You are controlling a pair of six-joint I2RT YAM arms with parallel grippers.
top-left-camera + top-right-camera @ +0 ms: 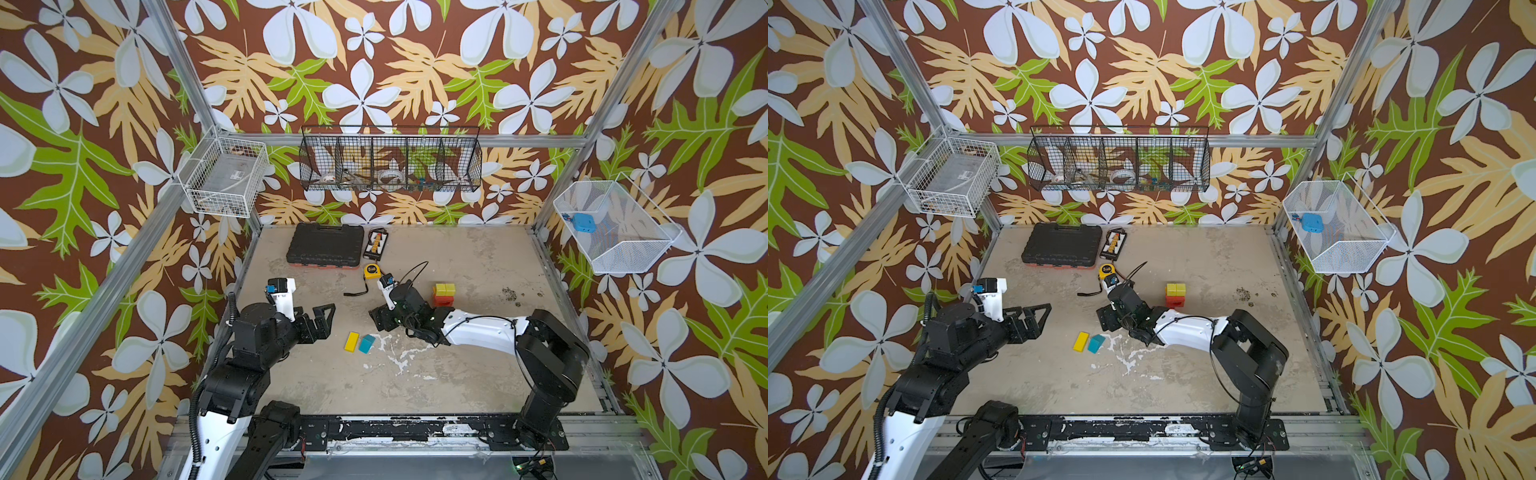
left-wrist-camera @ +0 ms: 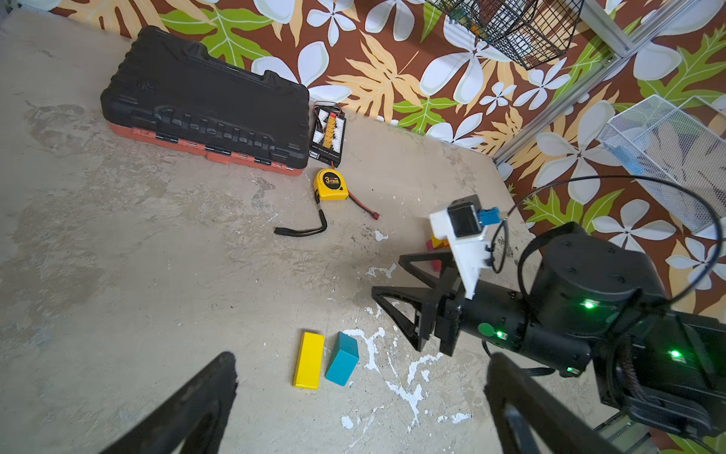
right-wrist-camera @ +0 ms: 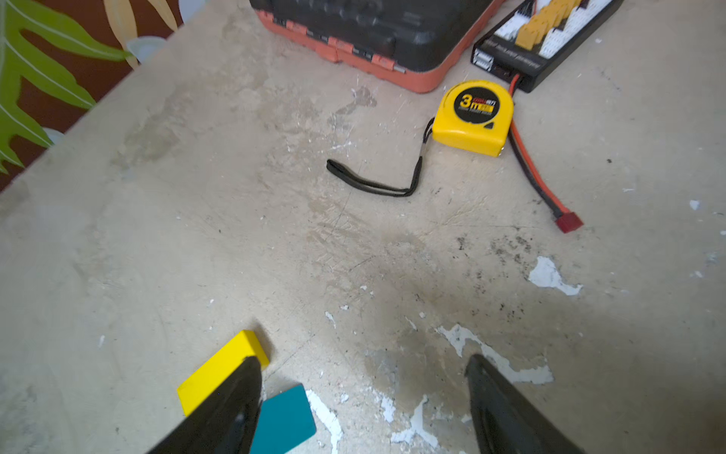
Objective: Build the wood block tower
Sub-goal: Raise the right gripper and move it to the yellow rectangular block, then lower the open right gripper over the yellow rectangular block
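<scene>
Right gripper (image 3: 363, 361) and left gripper (image 2: 362, 355) both spread wide, empty; yellow tape measure (image 3: 473, 116) reads "3 m".

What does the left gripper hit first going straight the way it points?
Probably the right arm's gripper or wrist: it lies ahead of the open left gripper. Height unclear; it might pass over.
</scene>
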